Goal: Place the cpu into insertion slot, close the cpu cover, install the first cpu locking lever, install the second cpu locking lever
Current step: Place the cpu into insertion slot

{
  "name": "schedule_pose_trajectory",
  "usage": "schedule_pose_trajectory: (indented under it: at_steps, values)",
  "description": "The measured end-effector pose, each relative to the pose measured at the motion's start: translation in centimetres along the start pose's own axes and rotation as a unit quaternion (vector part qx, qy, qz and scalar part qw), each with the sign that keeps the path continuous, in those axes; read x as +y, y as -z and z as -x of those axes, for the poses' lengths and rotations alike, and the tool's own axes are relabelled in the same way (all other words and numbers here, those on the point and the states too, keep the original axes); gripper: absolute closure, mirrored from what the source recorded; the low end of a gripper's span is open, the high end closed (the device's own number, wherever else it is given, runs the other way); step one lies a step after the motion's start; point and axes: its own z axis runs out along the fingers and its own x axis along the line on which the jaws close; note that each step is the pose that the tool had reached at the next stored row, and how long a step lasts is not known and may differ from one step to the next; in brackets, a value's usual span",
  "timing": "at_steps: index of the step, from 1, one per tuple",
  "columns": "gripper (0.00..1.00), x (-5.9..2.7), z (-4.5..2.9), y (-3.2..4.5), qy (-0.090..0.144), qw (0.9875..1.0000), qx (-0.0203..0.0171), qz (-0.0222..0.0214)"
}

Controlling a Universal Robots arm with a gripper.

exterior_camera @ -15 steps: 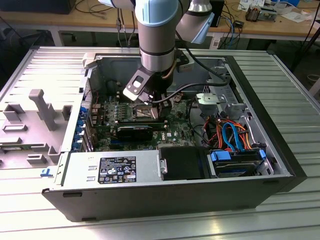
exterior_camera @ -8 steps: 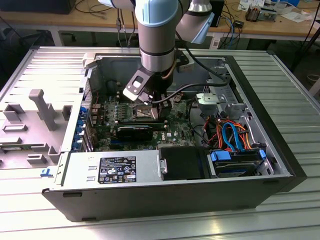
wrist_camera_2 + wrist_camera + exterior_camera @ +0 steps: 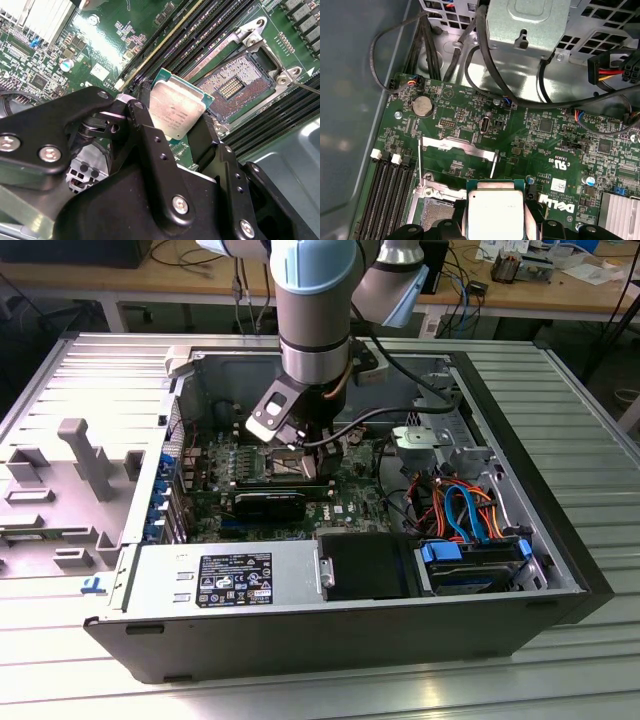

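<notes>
The black end effector (image 3: 176, 122) grips the small silvery-grey square cpu (image 3: 172, 110) above the green motherboard (image 3: 535, 150), just beside the open silver-rimmed insertion slot (image 3: 235, 87); seating likely needs it level, corners aligned

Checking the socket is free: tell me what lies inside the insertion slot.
Inside the insertion slot lies only its bare contact field; no chip is seated. The cpu, clamped in the gripper, hides part of the slot in both wrist views.
</notes>
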Motion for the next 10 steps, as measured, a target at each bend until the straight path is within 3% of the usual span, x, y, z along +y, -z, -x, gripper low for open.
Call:
schedule_pose_trajectory:
  at_steps: [4,5,6,7,10]
  values:
    - [0.46,0.00,0.00,-0.01,-0.001,1.0000,-0.0001,0.0000]
    - [0.46,-0.69,-0.26,0.30,-0.007,1.0000,-0.0011,0.0022]
    - [0.46,-1.48,-1.23,0.72,-0.013,0.9999,-0.0020,0.0051]
    - [0.46,-1.52,-1.98,0.66,-0.023,0.9997,-0.0030,0.0053]
    - [0.46,-1.56,-1.99,0.64,-0.025,0.9997,-0.0031,0.0053]
